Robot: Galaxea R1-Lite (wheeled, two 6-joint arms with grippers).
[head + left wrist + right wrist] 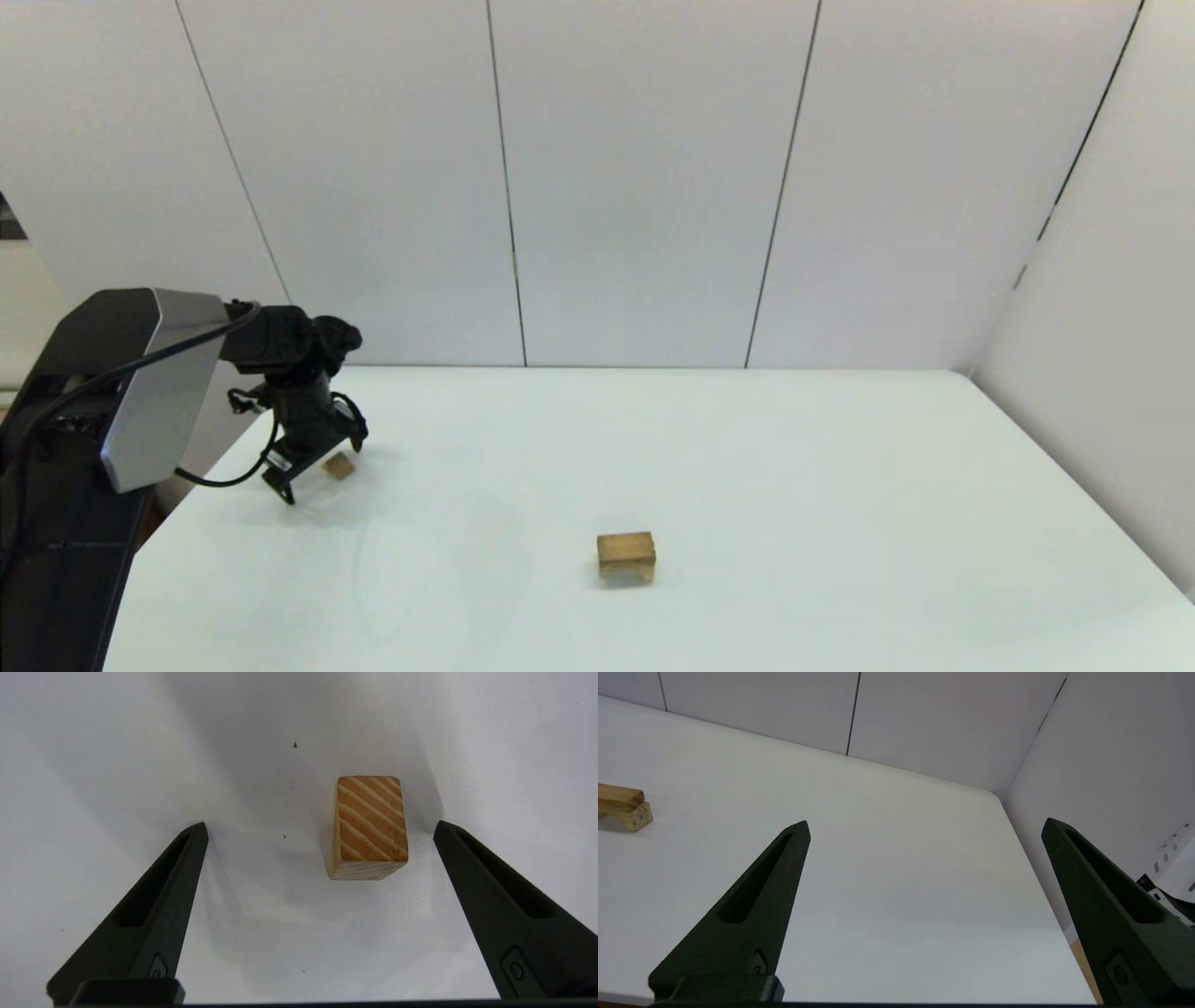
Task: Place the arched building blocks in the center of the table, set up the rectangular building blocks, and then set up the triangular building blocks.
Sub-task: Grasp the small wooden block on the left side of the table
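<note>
White surface (747, 467) all round, and the left hand (320, 830) hovers spread wide at its far-left corner, the rectangular block (369, 828) between its fingers nearer one, the arched block (625, 554) central.

bright even light, soft shadows, sharp

No text, label, brand, number or sign can be read anywhere.

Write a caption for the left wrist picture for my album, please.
Open left gripper hovering over a small wooden block on the white table.
</note>
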